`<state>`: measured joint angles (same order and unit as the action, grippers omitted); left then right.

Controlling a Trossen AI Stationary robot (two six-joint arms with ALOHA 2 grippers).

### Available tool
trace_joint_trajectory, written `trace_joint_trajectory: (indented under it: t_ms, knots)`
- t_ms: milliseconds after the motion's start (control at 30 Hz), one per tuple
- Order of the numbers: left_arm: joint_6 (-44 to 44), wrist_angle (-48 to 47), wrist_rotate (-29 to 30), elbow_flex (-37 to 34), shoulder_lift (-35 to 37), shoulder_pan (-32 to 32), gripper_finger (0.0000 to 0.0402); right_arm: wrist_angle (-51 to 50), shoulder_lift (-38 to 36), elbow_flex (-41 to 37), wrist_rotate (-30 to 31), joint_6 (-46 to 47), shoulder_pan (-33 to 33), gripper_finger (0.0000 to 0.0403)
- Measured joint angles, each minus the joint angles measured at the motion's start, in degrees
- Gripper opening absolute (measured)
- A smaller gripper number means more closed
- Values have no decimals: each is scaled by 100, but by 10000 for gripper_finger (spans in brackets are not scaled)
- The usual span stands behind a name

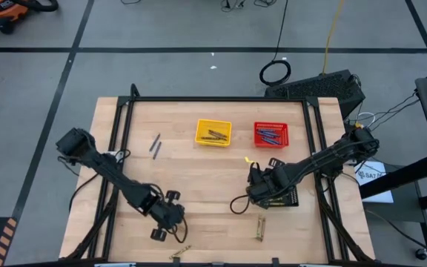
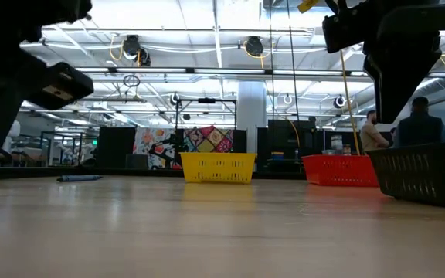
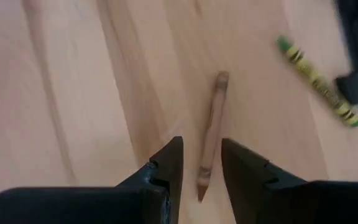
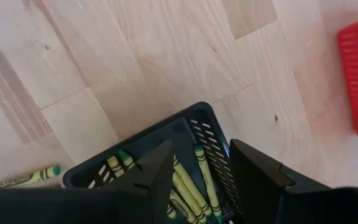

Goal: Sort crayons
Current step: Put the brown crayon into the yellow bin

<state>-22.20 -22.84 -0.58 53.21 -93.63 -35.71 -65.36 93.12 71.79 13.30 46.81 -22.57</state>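
A brown crayon (image 3: 211,134) lies flat on the wooden table, its pointed end between the fingertips of my open left gripper (image 3: 201,171), which points down near the table's front edge (image 1: 170,221). I cannot tell whether the fingers touch it. A green-yellow crayon (image 3: 319,81) lies close by. My right gripper (image 4: 197,171) hangs open over the black basket (image 4: 191,134), which holds several yellow-green crayons (image 4: 204,174). The yellow basket (image 1: 213,132) and the red basket (image 1: 271,134) at the far side hold crayons too.
Two dark crayons (image 1: 155,144) lie at the far left of the table. More loose crayons lie near the front (image 1: 261,228), one yellow crayon (image 1: 250,159) lies ahead of the black basket (image 1: 286,197), and another (image 4: 23,179) beside it.
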Motion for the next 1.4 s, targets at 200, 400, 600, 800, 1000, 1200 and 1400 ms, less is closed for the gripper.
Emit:
trace_joint_trajectory:
  t_ms: [200, 400, 600, 800, 1000, 1200, 1400]
  knots:
    - [2, 17, -40, 189, -444, -116, 102, -7, -2, 0, -4, -122, 0, 144]
    - [0, -14, -115, 186, -741, -135, 102, -4, -2, 0, -3, -152, 0, 144]
    - [-163, 2, -53, 209, -950, -113, 102, 3, -2, 0, -2, -256, -2, 144]
    - [-294, -75, -97, 204, -984, -84, 46, 69, -2, 0, -18, -251, 1, 144]
    - [-299, -97, -206, 197, -952, -26, 10, 266, -2, -2, -616, -212, 120, 144]
    - [-65, -147, -200, 233, -801, 88, 3, 1092, -2, -3, -596, -718, 111, 144]
    - [101, -192, 524, 239, -248, 282, 1, 2213, -2, -4, -605, -1691, 23, 144]
